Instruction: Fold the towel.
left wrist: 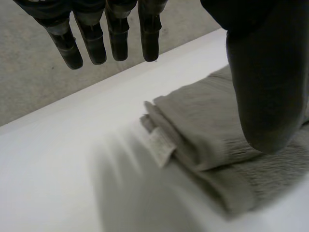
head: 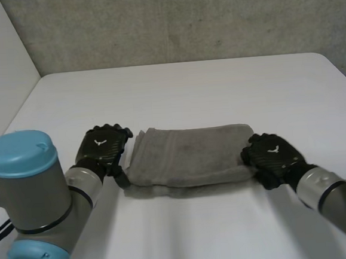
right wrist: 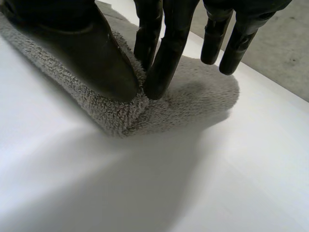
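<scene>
A grey towel lies folded into a long band on the white table. My left hand hovers at the towel's left end, open. Its straight fingers hang over the table beyond the towel, and its thumb is above the towel without gripping it. A white label shows at that folded end. My right hand is at the towel's right end. There its thumb and a finger pinch a ridge of the towel near the front corner.
A grey wall rises behind the table's far edge. Bare tabletop stretches behind the towel and in front of it, between my two arms.
</scene>
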Controlling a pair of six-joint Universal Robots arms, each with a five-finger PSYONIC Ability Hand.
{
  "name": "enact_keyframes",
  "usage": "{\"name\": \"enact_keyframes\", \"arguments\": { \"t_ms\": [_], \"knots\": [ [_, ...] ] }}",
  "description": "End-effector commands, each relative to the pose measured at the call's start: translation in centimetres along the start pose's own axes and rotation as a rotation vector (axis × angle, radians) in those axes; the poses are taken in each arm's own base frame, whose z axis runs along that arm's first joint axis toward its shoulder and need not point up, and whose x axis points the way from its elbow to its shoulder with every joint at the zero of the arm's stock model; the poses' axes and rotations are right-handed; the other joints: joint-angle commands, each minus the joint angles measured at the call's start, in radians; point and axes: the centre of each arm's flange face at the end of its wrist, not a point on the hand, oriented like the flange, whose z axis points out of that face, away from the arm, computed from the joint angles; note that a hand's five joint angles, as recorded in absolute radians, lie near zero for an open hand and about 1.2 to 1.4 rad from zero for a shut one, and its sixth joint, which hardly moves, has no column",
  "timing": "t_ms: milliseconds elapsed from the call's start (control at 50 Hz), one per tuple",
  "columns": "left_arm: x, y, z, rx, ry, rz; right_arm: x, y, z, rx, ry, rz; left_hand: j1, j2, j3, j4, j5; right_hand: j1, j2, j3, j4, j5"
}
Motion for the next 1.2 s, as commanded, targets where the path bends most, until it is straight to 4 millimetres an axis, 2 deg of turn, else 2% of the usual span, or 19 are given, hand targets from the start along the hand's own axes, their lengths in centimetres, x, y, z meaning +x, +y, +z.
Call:
{"name": "enact_keyframes", "arguments": {
  "t_ms": [20, 140, 240, 300, 340, 360, 400, 460, 500, 560, 640, 700, 720, 740, 760, 940, 1020, 1100, 1200],
  "knots": [
    [-1.4, -0.5, -0.7, 0.01, -0.037, -0.013, 5.2, -2.5, -1.2, 0.054, 0.036, 0.0, -0.089, -0.063, -0.051, -0.059, -0.032, 0.165, 0.081, -0.043, -0.076, 0.088],
    [-1.8, -0.8, -0.5, 0.021, -0.05, -0.017, 5.7, -5.9, -1.1, 0.107, 0.026, -0.052, -0.089, -0.063, -0.051, -0.059, -0.032, 0.165, 0.081, -0.043, -0.076, 0.088],
    [-1.9, -1.1, -0.5, 0.03, -0.053, -0.02, 1.9, -11.2, -0.1, 0.226, -0.038, -0.122, -0.092, -0.065, -0.051, -0.059, -0.035, 0.165, 0.081, -0.043, -0.076, 0.088],
    [-2.0, -1.3, -0.4, 0.037, -0.055, -0.021, 0.5, -12.1, 0.2, 0.243, -0.052, -0.14, -0.092, -0.065, -0.051, -0.059, -0.035, 0.165, 0.081, -0.043, -0.076, 0.088],
    [-2.1, -1.5, -0.4, 0.042, -0.059, -0.022, -3.2, -12.9, 0.9, 0.265, -0.122, -0.168, -0.092, -0.065, -0.051, -0.059, -0.035, 0.165, 0.081, -0.043, -0.076, 0.088],
    [-2.1, -1.5, -0.4, 0.042, -0.059, -0.022, -3.2, -12.9, 0.9, 0.265, -0.122, -0.168, -0.092, -0.065, -0.051, -0.059, -0.035, 0.165, 0.081, -0.043, -0.076, 0.088],
    [-2.6, -1.6, -0.3, 0.046, -0.074, -0.026, -7.1, -12.7, 1.4, 0.265, -0.203, -0.192, -0.098, -0.071, -0.051, -0.059, -0.041, 0.165, 0.081, -0.043, -0.076, 0.088],
    [-2.8, -1.7, -0.3, 0.047, -0.08, -0.028, -9.1, -12.2, 1.5, 0.258, -0.256, -0.2, -0.1, -0.074, -0.051, -0.059, -0.044, 0.165, 0.081, -0.043, -0.076, 0.088],
    [-2.9, -1.7, -0.3, 0.048, -0.082, -0.028, -12.6, -10.9, 1.6, 0.235, -0.346, -0.217, -0.1, -0.074, -0.051, -0.059, -0.044, 0.165, 0.081, -0.043, -0.076, 0.088],
    [-2.9, -1.8, -0.4, 0.05, -0.082, -0.03, -15.1, -9.1, 1.9, 0.202, -0.409, -0.228, -0.103, -0.077, -0.051, -0.059, -0.047, 0.165, 0.081, -0.043, -0.076, 0.088],
    [-2.9, -1.8, -0.4, 0.05, -0.082, -0.028, -16.4, -7.3, 2.2, 0.161, -0.438, -0.244, -0.106, -0.08, -0.051, -0.059, -0.05, 0.165, 0.081, -0.043, -0.076, 0.088],
    [-2.9, -1.9, -0.3, 0.054, -0.081, -0.03, -16.4, -6.4, 2.2, 0.131, -0.426, -0.261, -0.106, -0.08, -0.051, -0.059, -0.05, 0.021, -0.064, -0.043, -0.076, -0.057],
    [-2.8, -2.0, -0.3, 0.058, -0.08, -0.029, -16.0, -6.2, 2.2, 0.12, -0.408, -0.265, -0.106, -0.08, -0.051, -0.059, -0.05, -0.649, -0.733, -0.043, -0.076, -0.727],
    [-2.8, -2.0, -0.3, 0.058, -0.08, -0.029, -16.0, -6.2, 2.2, 0.12, -0.408, -0.265, -0.106, -0.08, -0.051, -0.059, -0.05, -0.656, -0.74, -0.043, -0.076, -0.733],
    [-2.7, -2.2, -0.3, 0.066, -0.074, -0.028, -15.6, -6.3, 2.1, 0.115, -0.387, -0.262, -0.106, -0.08, -0.051, -0.059, -0.05, -1.056, -1.141, -0.043, -0.076, -1.134],
    [-0.9, -5.5, 0.3, 0.193, -0.023, -0.053, -10.6, -9.9, 0.0, 0.188, -0.243, -0.183, -0.106, -0.08, -0.051, -0.059, -0.05, -1.056, -1.141, -0.043, -0.076, -1.134],
    [0.0, -6.4, 1.0, 0.225, 0.003, -0.081, -7.0, -11.2, -1.3, 0.215, -0.142, -0.067, -0.106, -0.08, -0.051, -0.059, -0.05, -1.056, -1.141, -0.043, -0.076, -1.134],
    [1.4, -6.4, 2.2, 0.221, 0.044, -0.126, -4.2, -10.9, -1.3, 0.199, -0.076, 0.062, -0.103, -0.077, -0.051, -0.059, -0.047, -1.056, -1.141, -0.043, -0.076, -1.134],
    [3.7, -5.0, 2.8, 0.185, 0.098, -0.129, -3.5, -9.3, 0.2, 0.143, -0.071, 0.15, -0.098, -0.071, -0.051, -0.059, -0.041, -1.056, -1.141, -0.043, -0.076, -1.134]
  ]
}}
